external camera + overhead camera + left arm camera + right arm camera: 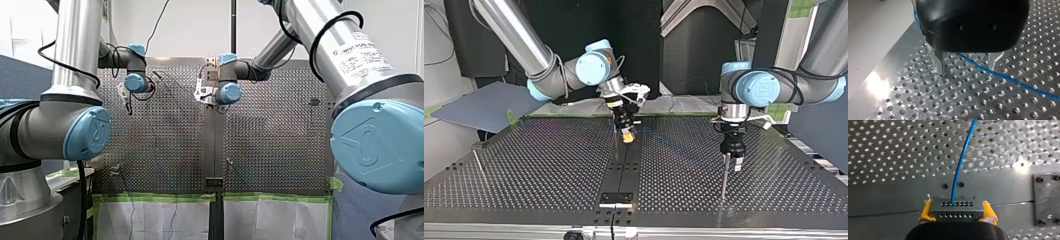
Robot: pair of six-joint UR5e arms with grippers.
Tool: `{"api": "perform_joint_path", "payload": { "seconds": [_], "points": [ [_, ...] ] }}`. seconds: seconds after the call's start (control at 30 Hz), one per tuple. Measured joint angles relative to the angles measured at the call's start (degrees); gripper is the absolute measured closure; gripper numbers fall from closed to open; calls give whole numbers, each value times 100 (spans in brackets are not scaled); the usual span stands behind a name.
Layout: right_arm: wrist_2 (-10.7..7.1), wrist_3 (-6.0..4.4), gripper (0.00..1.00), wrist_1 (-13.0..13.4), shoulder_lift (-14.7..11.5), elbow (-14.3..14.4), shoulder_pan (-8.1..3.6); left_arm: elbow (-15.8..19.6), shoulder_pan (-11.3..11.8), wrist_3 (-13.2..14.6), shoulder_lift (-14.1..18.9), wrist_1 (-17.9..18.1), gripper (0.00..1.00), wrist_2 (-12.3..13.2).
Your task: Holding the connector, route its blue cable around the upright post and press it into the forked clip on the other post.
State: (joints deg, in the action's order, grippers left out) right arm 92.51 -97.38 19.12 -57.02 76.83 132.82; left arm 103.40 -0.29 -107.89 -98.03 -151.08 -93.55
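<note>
**Connector gripped, routing not yet begun**

Start closest in: the right gripper is clamped on the connector, with its yellow pads squeezing the 2 short ends. The connector is a flat, dark grey block, hard plastic by the look, with 2 rows of small round holes. The blue cable leaves 1 of those holes as a thin, smooth, flexible strand. It runs out ahead over the perforated table, a dull metal sheet dotted with countersunk holes.

Further out, the cable passes under the left gripper. Its metal fingers stand apart with nothing pinched, and the strand seems to run between them.

Beyond that, in the top view, a thin upright post stands close to the left gripper. A 2nd thin rod stands well apart at that view's left. You cannot tell from here which carries the forked clip.

I judge the task to be at its 1st step: the hold is made, the wrap is not. Next, you need to carry the connector so the cable bends around the post without pulling tight. Then line the strand up over the fork and press down.
</note>
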Motion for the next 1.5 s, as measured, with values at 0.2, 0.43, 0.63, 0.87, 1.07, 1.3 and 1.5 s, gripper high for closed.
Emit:
{"api": "perform_joint_path", "payload": {
  "seconds": [0.2,0.43,0.63,0.87,1.07,1.3,1.5],
  "points": [
    [28,-30,100,244,1,310,-50,2,-3,-225,-146,20,14,128],
    [23,-112,100,559,8,630,-250,3,-7,-331,-307,30,14,227],
    [129,-114,100,852,23,924,-441,3,-8,-341,-314,33,14,226],
    [386,-172,100,1092,136,1327,-741,3,-16,-391,-316,31,14,228],
    [409,-269,100,1026,282,1602,-1010,3,-32,-398,-316,25,14,228],
    [416,-272,100,1024,307,1768,-1172,3,-65,-399,-316,10,14,227],
    [426,-270,100,1261,309,2064,-1183,3,-93,-405,-316,-5,14,222]
  ]
}}
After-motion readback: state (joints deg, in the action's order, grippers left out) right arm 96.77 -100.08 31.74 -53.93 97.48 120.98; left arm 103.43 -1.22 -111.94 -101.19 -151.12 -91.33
